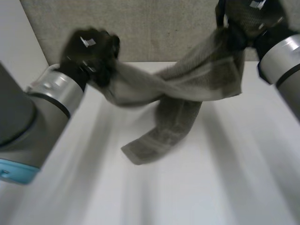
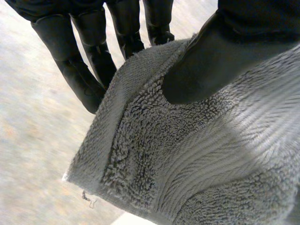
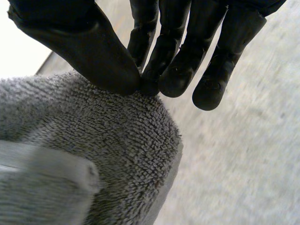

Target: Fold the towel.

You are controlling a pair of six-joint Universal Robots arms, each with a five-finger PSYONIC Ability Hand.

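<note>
fingers (image 2: pixel 89 61) of l hand (image 1: pixel 91 51), r hand (image 1: pixel 248 18) pinch towel (image 1: pixel 187 82)

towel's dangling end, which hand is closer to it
Left. The left hand pinches the towel above and just left of the dangling end; the right hand pinches it farther off, high on the right.
</note>
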